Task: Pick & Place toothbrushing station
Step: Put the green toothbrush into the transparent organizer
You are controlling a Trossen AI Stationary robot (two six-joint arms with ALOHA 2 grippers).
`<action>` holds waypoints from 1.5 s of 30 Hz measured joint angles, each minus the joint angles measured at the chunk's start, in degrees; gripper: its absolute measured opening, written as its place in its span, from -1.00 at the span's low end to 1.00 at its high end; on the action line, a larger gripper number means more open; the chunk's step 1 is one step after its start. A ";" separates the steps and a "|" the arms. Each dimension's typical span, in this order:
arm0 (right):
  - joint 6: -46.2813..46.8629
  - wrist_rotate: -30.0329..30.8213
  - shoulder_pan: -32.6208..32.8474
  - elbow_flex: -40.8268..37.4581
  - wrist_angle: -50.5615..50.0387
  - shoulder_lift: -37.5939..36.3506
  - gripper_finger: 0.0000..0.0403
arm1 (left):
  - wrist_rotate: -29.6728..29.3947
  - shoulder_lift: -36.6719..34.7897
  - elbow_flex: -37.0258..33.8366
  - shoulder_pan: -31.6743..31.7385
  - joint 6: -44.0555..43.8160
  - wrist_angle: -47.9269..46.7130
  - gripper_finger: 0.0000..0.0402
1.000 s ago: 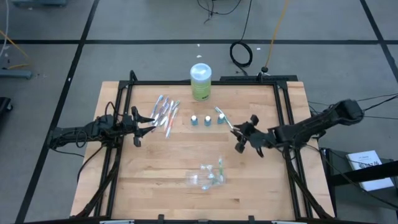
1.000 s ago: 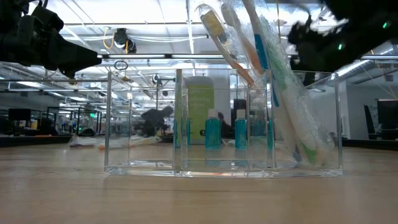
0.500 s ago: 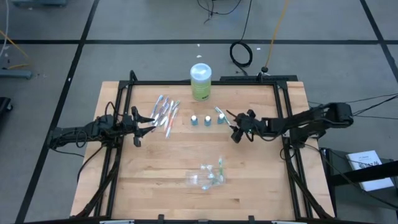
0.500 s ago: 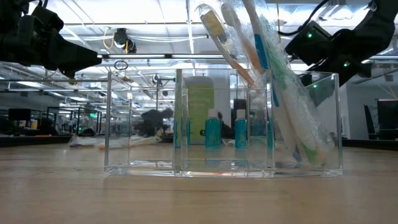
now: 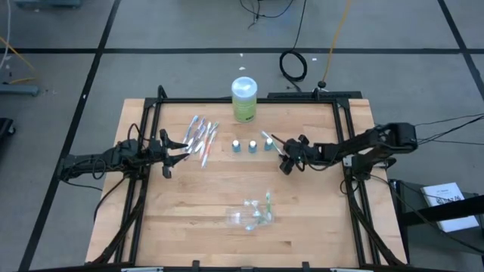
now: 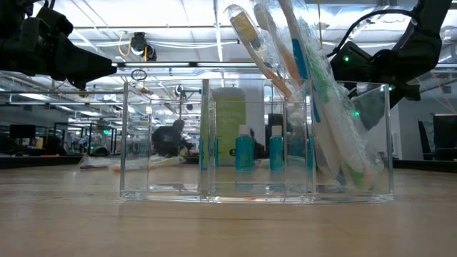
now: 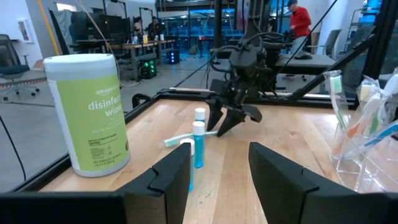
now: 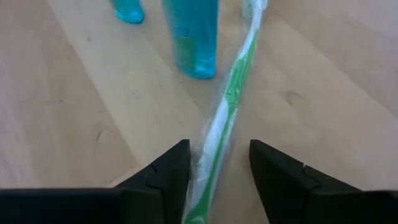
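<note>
Here we find the right pincer [image 5: 285, 160] low over the bench [image 5: 318, 219], fingers apart, a green toothbrush [image 8: 221, 134] lying between them, unclamped. Blue tubes [image 8: 194, 37] stand just ahead. The left pincer [image 5: 171, 152] waits, fingers apart, beside more toothbrushes [image 5: 201, 136].

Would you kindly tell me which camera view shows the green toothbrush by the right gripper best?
The right wrist view: the green toothbrush lies on the wood between the open right gripper. The high view shows a small sliver, the left wrist view only its far end, the low view nothing clear.
</note>
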 joint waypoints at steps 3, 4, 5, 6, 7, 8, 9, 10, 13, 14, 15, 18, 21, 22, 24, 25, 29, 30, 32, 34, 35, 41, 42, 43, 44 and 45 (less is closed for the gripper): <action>2.46 0.05 0.88 0.11 -4.37 -1.16 -0.36 | -0.01 0.00 0.00 0.00 -0.02 0.00 -0.17; 3.74 -0.02 1.21 0.18 -6.45 -1.77 -0.40 | -0.01 0.01 0.00 0.00 -0.01 0.00 -0.17; 5.08 -0.21 1.59 0.21 -8.70 -2.36 -0.45 | -0.01 0.02 0.00 0.00 0.00 0.00 -0.17; 6.52 -0.75 1.97 0.21 -10.89 -2.93 -0.50 | -0.01 0.02 0.00 0.00 0.00 0.00 -0.17; 8.17 -1.58 2.38 0.19 -13.45 -3.55 -0.54 | -0.01 0.02 0.00 0.00 0.00 0.00 -0.17; 10.11 -2.55 2.97 0.19 -16.04 -4.20 -0.58 | -0.01 0.01 0.00 0.00 -0.01 0.00 -0.17; 11.74 -3.20 3.78 0.19 -18.31 -4.80 -0.61 | -0.01 0.00 0.00 0.00 -0.01 0.00 -0.17; 13.26 -3.44 4.82 0.18 -20.27 -5.57 -0.65 | -0.01 0.00 -0.01 0.00 -0.01 0.00 -0.17; 18.15 -4.08 8.64 0.15 -26.16 -8.19 -0.74 | -0.01 0.01 0.00 0.00 -0.01 0.00 -0.17; 19.80 -4.10 10.10 0.12 -27.92 -9.14 -0.76 | -0.01 0.01 0.00 0.00 -0.01 0.00 -0.17; 21.53 -4.16 11.52 0.12 -29.51 -10.11 -0.79 | -0.01 0.02 0.00 0.00 0.00 0.00 -0.17; 26.30 -4.09 16.20 0.08 -33.22 -13.20 -0.84 | -0.01 0.02 0.00 0.00 0.00 0.00 -0.17; 29.63 -2.89 20.63 -0.01 -35.00 -15.92 -0.85 | -0.01 0.02 0.00 0.00 -0.01 0.00 -0.17; 30.21 -2.08 21.98 -0.09 -35.56 -16.76 -0.84 | -0.01 0.01 0.00 0.00 0.00 0.00 -0.17; 31.46 -0.12 23.88 -0.22 -36.64 -18.11 -0.82 | -0.01 0.01 0.00 0.00 -0.01 0.00 -0.17; 31.83 0.71 24.58 -0.25 -37.26 -18.92 -0.81 | -0.01 0.02 0.00 0.00 -0.01 0.00 -0.17; 30.69 5.01 26.00 -0.28 -36.42 -20.93 -0.78 | -0.01 0.01 0.00 0.00 -0.01 0.00 -0.17; 30.11 6.41 26.22 -0.25 -36.16 -21.28 -0.77 | -0.01 0.00 -0.01 0.00 0.00 0.00 -0.17; 29.30 9.43 26.42 -0.25 -35.41 -21.66 -0.75 | -0.01 0.00 0.00 0.00 0.00 0.00 -0.17; 28.24 12.11 26.32 -0.23 -35.04 -22.09 -0.71 | -0.01 0.00 0.00 0.00 0.00 0.00 -0.17; 27.64 12.90 26.28 -0.23 -34.93 -22.11 -0.68 | -0.01 0.02 0.00 0.00 -0.01 0.00 -0.17; 25.93 15.00 26.27 -0.23 -34.92 -22.01 -0.32 | -0.01 0.00 0.00 0.00 -0.02 0.00 -0.17; 25.39 16.67 26.27 -0.23 -34.82 -22.01 -0.26 | 0.01 0.00 0.00 0.00 0.00 0.00 -0.17; 24.68 18.42 26.23 -0.22 -34.62 -22.01 -0.19 | -0.01 0.00 0.00 0.00 0.00 0.00 -0.17; 23.82 19.81 25.97 -0.20 -34.35 -22.01 -0.14 | -0.01 0.01 0.00 0.00 -0.01 0.00 -0.17; 22.64 20.46 25.36 -0.18 -34.10 -22.01 -0.09 | -0.01 0.01 0.00 0.00 -0.01 0.00 -0.17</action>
